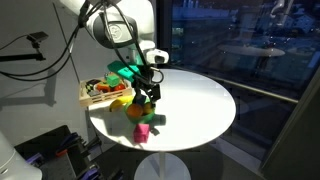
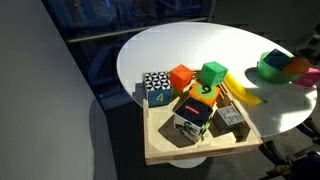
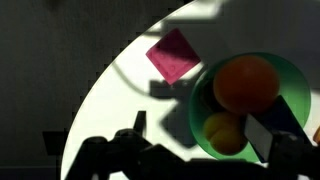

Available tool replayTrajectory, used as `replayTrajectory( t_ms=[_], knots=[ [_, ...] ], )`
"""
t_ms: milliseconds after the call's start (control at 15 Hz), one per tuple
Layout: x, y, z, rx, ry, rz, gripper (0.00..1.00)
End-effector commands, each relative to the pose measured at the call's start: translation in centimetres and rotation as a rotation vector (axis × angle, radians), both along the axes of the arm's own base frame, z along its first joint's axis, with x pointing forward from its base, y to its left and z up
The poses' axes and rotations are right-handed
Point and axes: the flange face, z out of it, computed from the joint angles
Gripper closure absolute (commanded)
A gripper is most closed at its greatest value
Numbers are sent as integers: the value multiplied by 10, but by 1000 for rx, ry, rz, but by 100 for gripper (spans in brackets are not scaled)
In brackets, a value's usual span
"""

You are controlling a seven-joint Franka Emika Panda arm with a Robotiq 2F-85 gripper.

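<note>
Jaws hang released and empty, close over a round green plastic bowl [image 3: 202, 100] on the round white table [image 3: 110, 120]. In my wrist view, the bowl holds a large orange ball [image 3: 247, 82] and a smaller yellow-orange ball [image 3: 225, 132]. A pink cube-shaped block [image 3: 173, 54] lies just beside it.

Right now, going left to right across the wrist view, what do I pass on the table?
Pink block → green bowl → large orange ball inside that bowl. The smaller orange ball overlaps both, so it is left out.
</note>
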Motion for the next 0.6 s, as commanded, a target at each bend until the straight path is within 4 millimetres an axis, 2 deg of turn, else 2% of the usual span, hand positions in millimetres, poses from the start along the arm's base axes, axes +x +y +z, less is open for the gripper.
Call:
replayTrajectory(
  t_ms=[0, 533],
  knots=[
    [5, -24, 1, -13, 23, 40, 0],
    [16, -57, -17, -41, 75, 178, 0]
  ],
)
